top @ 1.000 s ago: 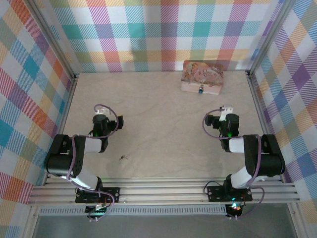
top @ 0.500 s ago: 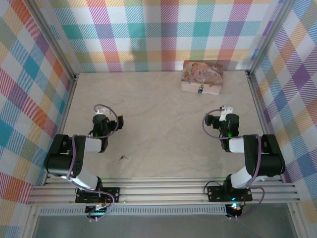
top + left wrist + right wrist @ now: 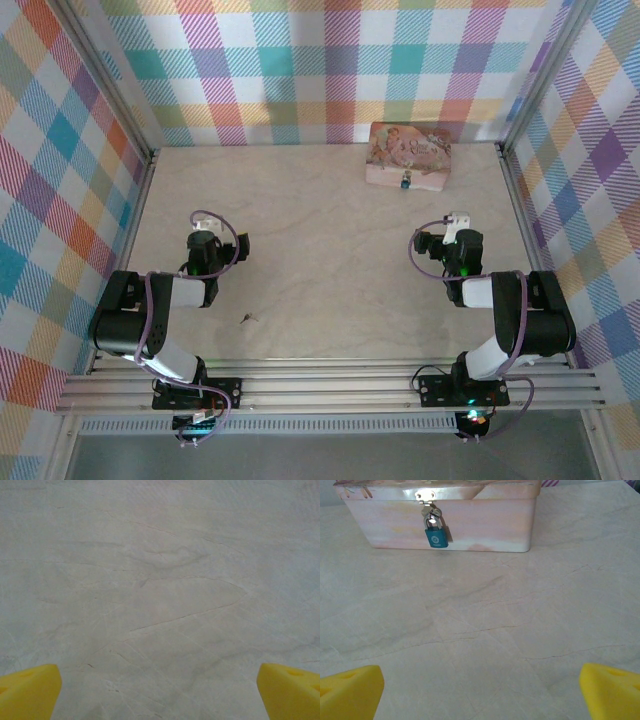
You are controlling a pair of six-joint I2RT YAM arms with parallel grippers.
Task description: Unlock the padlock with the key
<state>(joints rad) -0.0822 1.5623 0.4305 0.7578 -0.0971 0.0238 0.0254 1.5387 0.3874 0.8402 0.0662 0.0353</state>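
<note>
We record the key (image 3: pixel 247 319) in the overhead view as a dark speck, its shape unreadable. The padlock (image 3: pixel 406 182) there is a mere blue dot. In the right wrist view, the pink box (image 3: pixel 470 525) is cropped at 12 o'clock and the yellow pads (image 3: pixel 350 695) at 5 and 7 o'clock.

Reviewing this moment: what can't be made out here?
The key, top view: too small to tell bow from blade.
The padlock, right wrist view: keyhole's place cannot be told; shackle top hidden behind the hasp.
The pink box, right wrist view: lid cut off by the upper edge.
</note>
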